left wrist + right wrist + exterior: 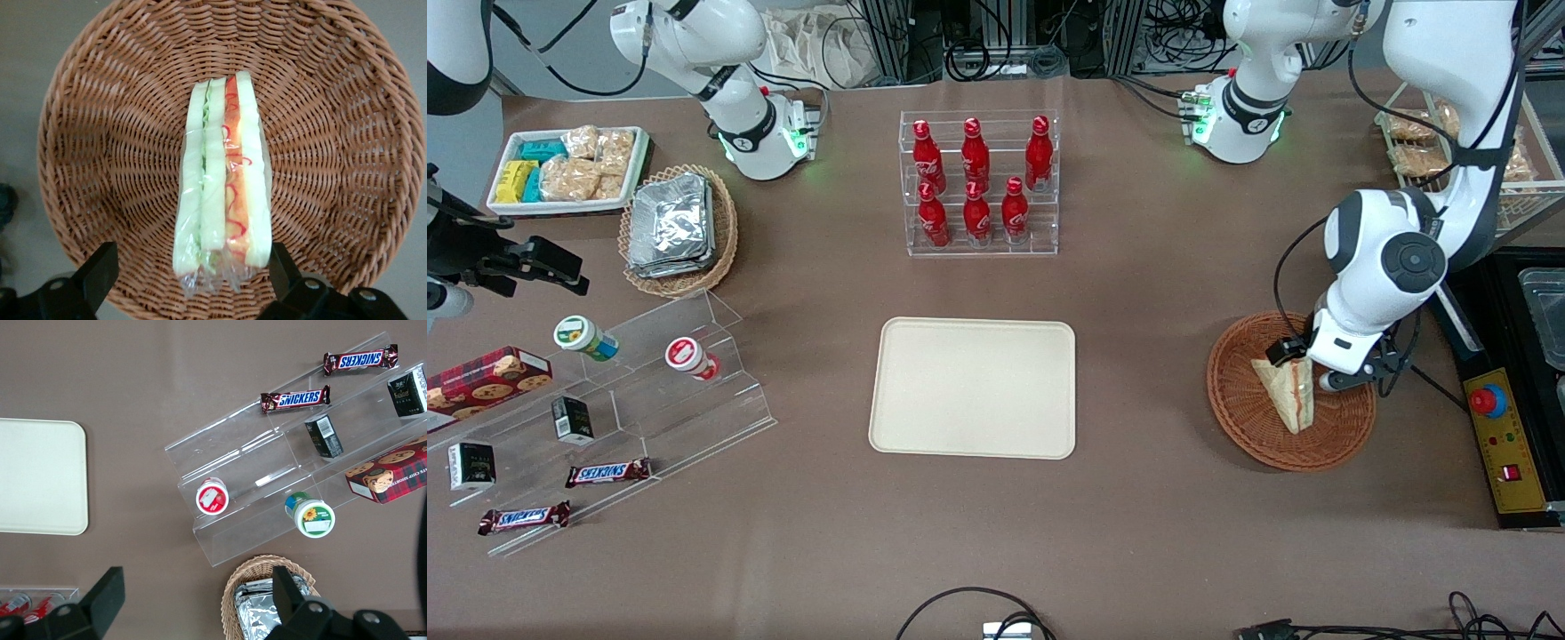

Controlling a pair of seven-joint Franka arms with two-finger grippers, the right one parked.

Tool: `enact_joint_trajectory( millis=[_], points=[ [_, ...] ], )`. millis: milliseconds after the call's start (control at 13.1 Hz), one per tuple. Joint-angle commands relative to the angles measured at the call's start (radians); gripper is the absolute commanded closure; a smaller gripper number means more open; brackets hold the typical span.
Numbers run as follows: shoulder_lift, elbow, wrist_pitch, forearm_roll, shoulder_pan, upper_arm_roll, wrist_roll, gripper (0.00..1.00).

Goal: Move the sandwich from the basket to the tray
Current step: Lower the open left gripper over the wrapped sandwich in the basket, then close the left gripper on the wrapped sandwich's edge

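The sandwich [1288, 391] lies inside the reddish-brown wicker basket [1240, 418], a wedge wrapped in clear film with its cut edge facing up. In the left wrist view the sandwich [223, 187] shows pale bread layers with green filling along one seam and a red and orange filling along the other, resting on the basket's woven floor [113, 153]. The gripper [1303, 364] hangs low over the basket, directly above the end of the sandwich that is farther from the front camera. Its fingers [99, 270] are spread wide, one on each side of the sandwich's end, and neither touches the wrapper.

The basket sits toward the working arm's end of the table, well apart from the cream-beige tray [973, 388], which lies flat near the table's middle with nothing on it. The same tray [40, 477] shows at the edge of the right wrist view.

Farther from the front camera than the tray stands a clear rack with six red bottles [978, 182]. Toward the parked arm's end lie a tan wicker basket holding foil packets [671, 222], a white tray of snack packets [569, 169], and a clear stepped stand [649, 391] with two small round tubs, small dark boxes and two Snickers bars [607, 472]. A red cookie box [485, 380] rests on that stand.
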Motion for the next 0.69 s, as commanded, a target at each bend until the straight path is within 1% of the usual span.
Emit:
enact_joint_trajectory(
  millis=[0, 76, 153, 305, 610],
  points=[
    [0.037, 0.014, 0.044, 0.030, -0.007, 0.004, -0.025, 0.01],
    [0.046, 0.015, 0.057, 0.032, -0.008, 0.004, -0.020, 0.05],
    [0.056, 0.021, 0.057, 0.050, -0.007, 0.004, -0.020, 0.12],
    [0.068, 0.037, 0.057, 0.064, -0.007, 0.004, -0.020, 0.36],
    [0.074, 0.051, 0.055, 0.065, -0.007, 0.002, -0.014, 0.90]
  ],
)
